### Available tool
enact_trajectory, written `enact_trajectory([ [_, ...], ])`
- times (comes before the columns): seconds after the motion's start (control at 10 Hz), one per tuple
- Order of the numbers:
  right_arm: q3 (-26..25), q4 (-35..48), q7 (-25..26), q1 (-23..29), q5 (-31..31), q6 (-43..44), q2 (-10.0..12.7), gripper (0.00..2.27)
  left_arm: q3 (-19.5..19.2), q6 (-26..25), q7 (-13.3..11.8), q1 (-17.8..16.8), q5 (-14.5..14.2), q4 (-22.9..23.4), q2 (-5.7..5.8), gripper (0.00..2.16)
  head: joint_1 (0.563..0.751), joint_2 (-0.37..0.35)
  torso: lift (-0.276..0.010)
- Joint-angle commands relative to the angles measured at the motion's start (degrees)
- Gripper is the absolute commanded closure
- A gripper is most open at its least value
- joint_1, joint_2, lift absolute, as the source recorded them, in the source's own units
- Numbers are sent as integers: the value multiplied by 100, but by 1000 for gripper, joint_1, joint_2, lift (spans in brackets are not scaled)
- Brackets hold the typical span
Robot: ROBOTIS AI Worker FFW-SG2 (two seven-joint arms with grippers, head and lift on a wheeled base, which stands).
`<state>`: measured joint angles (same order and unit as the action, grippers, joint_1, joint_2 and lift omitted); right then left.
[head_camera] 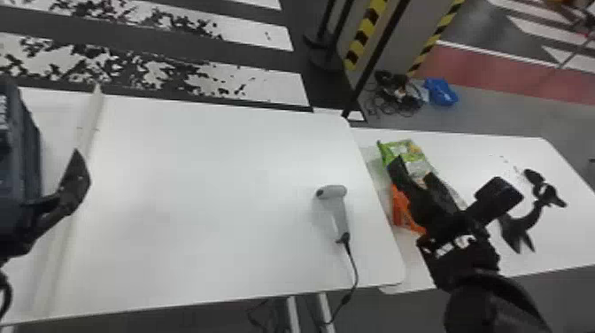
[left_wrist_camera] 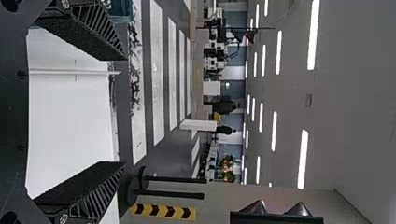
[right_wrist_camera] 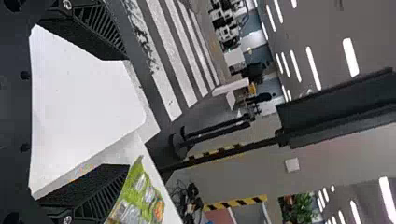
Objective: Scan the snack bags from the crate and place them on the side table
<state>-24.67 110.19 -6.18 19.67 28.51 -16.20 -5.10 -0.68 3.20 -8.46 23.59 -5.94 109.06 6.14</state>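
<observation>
At far left, 1 dark bluish crate (head_camera: 20, 146) of hard, ribbed material stands at the edge, beside the left hand (head_camera: 74, 183), whose 2 flat black fingers are spread apart and released, gripping nothing. A pale raised strip (head_camera: 90, 119) crosses the smooth white worktop (head_camera: 199, 190). Near that surface's right end lies 1 scanner (head_camera: 338, 208), matte grey and pistol-shaped, trailing 1 thin black cable (head_camera: 353, 265) over the front edge, with 2 metal legs (head_camera: 292, 314) below. Farther right, at least 2 snack packages rest on the white side table (head_camera: 478, 152): 1 crinkled, glossy green bag (head_camera: 400, 148) with clear patches and 1 orange package (head_camera: 400, 212). Above them is the right hand (head_camera: 413, 167), its 2 ridged black fingers parted, released and empty.
</observation>
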Motion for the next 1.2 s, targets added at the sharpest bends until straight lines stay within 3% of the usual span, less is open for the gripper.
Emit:
enact_trajectory([
  [0.0,762,327,108,283,-592,622,62,63,103,18,143,40,-12,19,10,73,695,-276,-50],
  [0.3,2344,274,803,731,-2253,2327,88,63,217,36,372,58,-56,19,36,76,695,-131,-50],
  [0.6,3408,-200,1374,916,-3000,3381,88,63,349,36,451,58,-47,-7,36,76,695,-15,-50],
  [0.8,3742,-350,1559,960,-3290,3399,88,63,376,18,468,75,-56,-86,18,76,695,33,-50],
  [0.9,3777,-385,1629,960,-3413,3364,88,63,393,36,626,137,-65,-69,18,76,695,60,-50],
  [1.0,3777,-402,1682,960,-3431,3258,88,63,393,-52,556,146,173,-42,36,76,695,77,-50],
  [1.1,3777,-394,1682,960,-3431,3065,88,63,428,71,618,190,217,-34,36,76,695,80,-50],
])
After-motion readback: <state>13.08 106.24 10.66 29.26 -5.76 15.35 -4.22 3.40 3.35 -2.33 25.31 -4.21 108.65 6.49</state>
